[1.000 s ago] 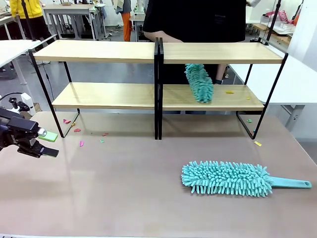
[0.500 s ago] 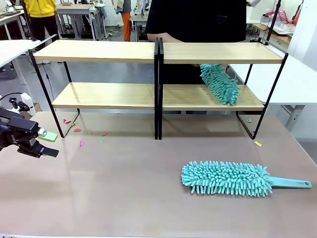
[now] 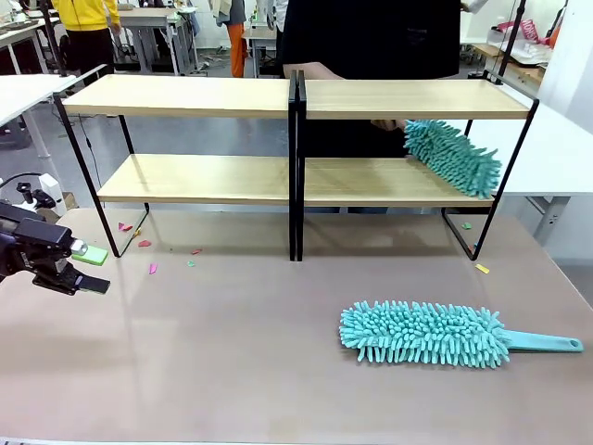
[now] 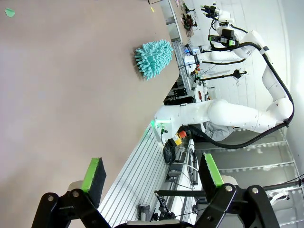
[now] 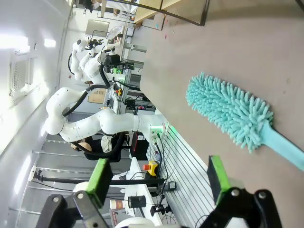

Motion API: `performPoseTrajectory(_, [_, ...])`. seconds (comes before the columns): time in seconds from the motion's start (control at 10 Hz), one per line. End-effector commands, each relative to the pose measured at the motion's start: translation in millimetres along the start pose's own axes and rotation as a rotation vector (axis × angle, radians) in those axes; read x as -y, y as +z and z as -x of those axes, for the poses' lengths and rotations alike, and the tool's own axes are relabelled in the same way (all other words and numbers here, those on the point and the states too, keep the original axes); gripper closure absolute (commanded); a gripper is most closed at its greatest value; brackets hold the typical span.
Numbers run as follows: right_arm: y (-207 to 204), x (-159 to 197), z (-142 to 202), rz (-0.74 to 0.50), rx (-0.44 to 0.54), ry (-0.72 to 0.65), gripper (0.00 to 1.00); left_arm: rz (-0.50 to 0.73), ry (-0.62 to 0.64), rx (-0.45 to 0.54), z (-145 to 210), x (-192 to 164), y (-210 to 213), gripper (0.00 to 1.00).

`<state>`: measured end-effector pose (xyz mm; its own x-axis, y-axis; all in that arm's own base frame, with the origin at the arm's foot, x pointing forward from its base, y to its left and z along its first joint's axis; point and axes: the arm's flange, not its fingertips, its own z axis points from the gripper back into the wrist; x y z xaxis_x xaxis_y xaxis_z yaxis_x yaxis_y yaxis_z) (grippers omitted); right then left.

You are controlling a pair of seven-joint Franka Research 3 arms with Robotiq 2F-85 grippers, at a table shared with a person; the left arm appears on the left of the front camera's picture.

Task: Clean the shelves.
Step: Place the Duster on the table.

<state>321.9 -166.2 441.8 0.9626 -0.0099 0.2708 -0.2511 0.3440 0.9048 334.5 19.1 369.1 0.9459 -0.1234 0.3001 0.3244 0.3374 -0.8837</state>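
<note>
Across the upper half of the front view, the shelves (image 3: 296,97) are stood along the surface's (image 3: 232,352) far side, where a duster (image 3: 452,156) is held by the person against the lower right board, presumably for sweeping. A second duster (image 3: 422,334) is laid at lower right, handle outward, seemingly for the spread right end effector (image 5: 159,183); the left end effector (image 4: 149,178) is also spread and empty.

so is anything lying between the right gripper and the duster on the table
Nothing visible. In the right wrist view the open right gripper points out over the table's edge; off to the right, past bare table, is the teal duster, which lies flat with its handle free.
</note>
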Motion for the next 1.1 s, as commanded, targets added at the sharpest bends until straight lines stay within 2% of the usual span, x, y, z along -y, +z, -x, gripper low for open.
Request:
performPoseTrajectory(0.0, [1.6,0.0,-3.9,-0.010,0.013,0.021,0.00,0.026,-0.016,0.020,1.3,1.0,-2.3,0.00])
performPoseTrajectory(1.0, [1.6,0.0,-3.9,-0.010,0.013,0.021,0.00,0.026,-0.016,0.020,1.3,1.0,-2.3,0.00])
